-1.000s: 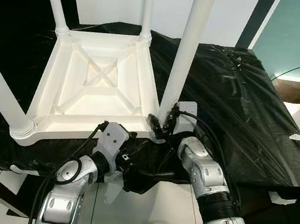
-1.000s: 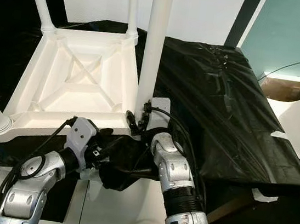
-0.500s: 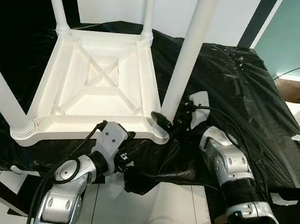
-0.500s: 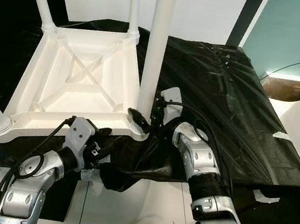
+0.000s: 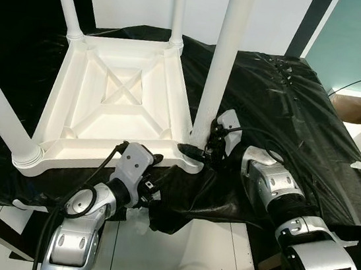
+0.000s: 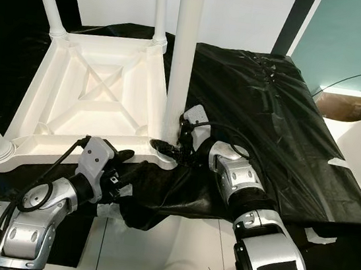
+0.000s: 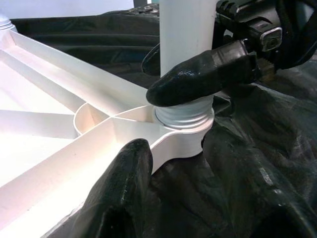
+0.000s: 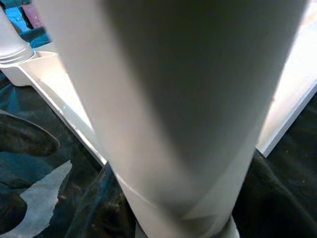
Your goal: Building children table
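1. The white table top (image 5: 115,100) lay upside down on black plastic sheeting (image 5: 289,116), its ribbed underside up, with four white legs standing up from its corners.
2. The right gripper (image 5: 200,149) sat at the base of the near-right leg (image 5: 220,60), its fingers (image 7: 198,74) closed around the leg just above the threaded collar (image 7: 184,115) — one finger on each side.
3. The left gripper (image 5: 148,201) was below and to the left of that corner, at the table top's near rim; its fingers were open and held nothing.
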{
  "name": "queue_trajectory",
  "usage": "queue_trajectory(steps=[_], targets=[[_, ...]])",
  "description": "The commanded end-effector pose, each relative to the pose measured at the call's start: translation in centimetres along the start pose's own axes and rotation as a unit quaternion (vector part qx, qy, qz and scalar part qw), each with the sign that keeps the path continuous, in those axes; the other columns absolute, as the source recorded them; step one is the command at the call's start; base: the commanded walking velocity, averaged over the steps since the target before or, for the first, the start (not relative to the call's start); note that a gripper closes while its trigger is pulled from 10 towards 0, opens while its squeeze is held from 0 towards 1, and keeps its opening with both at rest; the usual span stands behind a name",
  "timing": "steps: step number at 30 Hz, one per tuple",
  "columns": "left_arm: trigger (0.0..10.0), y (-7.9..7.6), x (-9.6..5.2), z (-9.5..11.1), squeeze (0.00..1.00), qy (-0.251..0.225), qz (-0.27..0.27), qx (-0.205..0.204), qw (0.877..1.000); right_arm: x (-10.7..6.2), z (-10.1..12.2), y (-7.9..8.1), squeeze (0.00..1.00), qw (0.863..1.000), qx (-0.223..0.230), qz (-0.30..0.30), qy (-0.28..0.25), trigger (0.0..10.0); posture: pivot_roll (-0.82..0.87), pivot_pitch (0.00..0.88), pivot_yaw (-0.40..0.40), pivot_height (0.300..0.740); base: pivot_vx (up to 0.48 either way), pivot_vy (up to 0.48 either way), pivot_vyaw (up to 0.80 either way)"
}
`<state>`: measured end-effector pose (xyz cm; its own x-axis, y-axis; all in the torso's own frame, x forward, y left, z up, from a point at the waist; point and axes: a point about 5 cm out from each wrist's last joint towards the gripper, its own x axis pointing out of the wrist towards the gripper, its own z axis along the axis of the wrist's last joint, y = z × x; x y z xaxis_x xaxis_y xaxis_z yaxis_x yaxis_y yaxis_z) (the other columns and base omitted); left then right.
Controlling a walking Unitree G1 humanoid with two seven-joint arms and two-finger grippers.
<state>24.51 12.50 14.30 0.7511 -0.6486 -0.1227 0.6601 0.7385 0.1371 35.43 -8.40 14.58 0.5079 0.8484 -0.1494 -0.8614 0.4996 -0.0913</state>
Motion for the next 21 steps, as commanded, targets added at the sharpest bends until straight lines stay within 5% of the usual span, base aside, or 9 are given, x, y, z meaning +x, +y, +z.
queue_trajectory(steps=[1, 14, 16, 21], targets=[[10.0, 0.4, -0.2, 0.1, 0.0, 0.0, 0.063, -0.004, 0.998, 0.3, -0.4, 0.5, 0.0, 1.0, 0.001, 0.021, 0.014, 0.0, 0.13, 0.0, -0.057, 0.74, 0.0, 0.0, 0.0], [10.0, 0.1, -0.6, -0.2, 0.0, 0.005, 0.063, -0.009, 0.998, 0.6, -1.7, 0.8, 0.0, 0.997, 0.032, -0.068, 0.011, 0.0, 0.12, 0.01, -0.056, 0.74, 0.0, 0.0, 0.0], [10.0, 0.0, -0.6, -0.2, 0.0, 0.006, 0.061, -0.01, 0.998, 0.9, -2.3, 1.1, 0.0, 0.987, 0.071, -0.142, 0.012, 0.0, 0.12, 0.011, -0.053, 0.74, 0.0, 0.0, 0.0], [10.0, 0.0, -0.6, -0.2, 0.0, 0.007, 0.06, -0.01, 0.998, 1.1, -2.9, 1.7, 0.0, 0.976, 0.082, -0.202, 0.015, 0.0, 0.12, 0.011, -0.052, 0.74, 0.0, 0.0, 0.0]])
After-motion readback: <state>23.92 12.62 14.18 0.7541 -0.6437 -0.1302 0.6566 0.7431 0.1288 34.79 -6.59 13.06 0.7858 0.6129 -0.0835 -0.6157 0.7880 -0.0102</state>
